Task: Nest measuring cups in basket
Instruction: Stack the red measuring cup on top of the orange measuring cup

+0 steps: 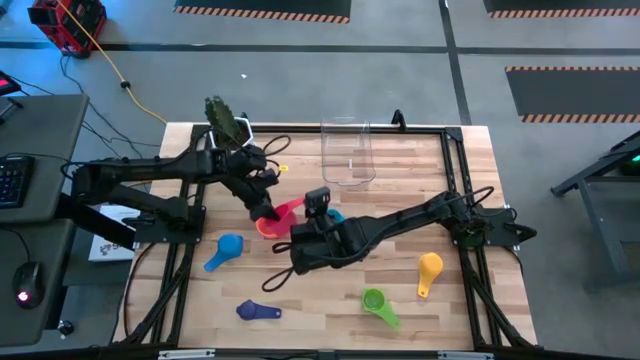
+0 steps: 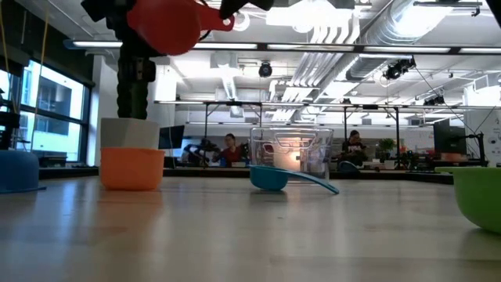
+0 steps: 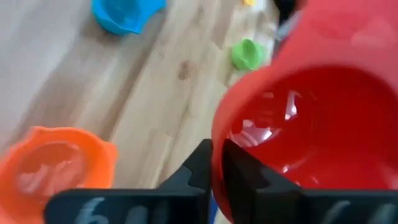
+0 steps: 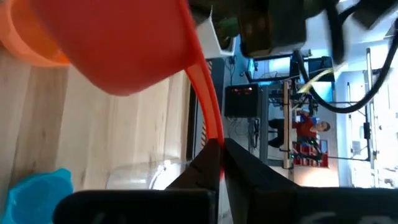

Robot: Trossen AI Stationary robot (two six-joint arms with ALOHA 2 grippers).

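Red measuring cup (image 3: 323,118) hangs above the counter (image 1: 330,310), its rim pinched by the left end effector (image 3: 217,163) and its flat handle clamped in the right end effector (image 4: 219,157). Beneath it sits the orange cup (image 1: 268,229). At the counter's far edge, the clear basket (image 1: 348,152) holds no cups. Green (image 1: 374,300), yellow (image 1: 430,267) and blue (image 1: 229,246) cups lie well apart on open wood.

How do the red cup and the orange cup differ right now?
The red cup is lifted off the table, pinched by both the left end effector at its rim and the right end effector at its handle; the orange cup stands free on the wood. The red cup is tilted, while the orange cup sits upright. They differ in colour. Both are plastic scoop cups outside the basket.
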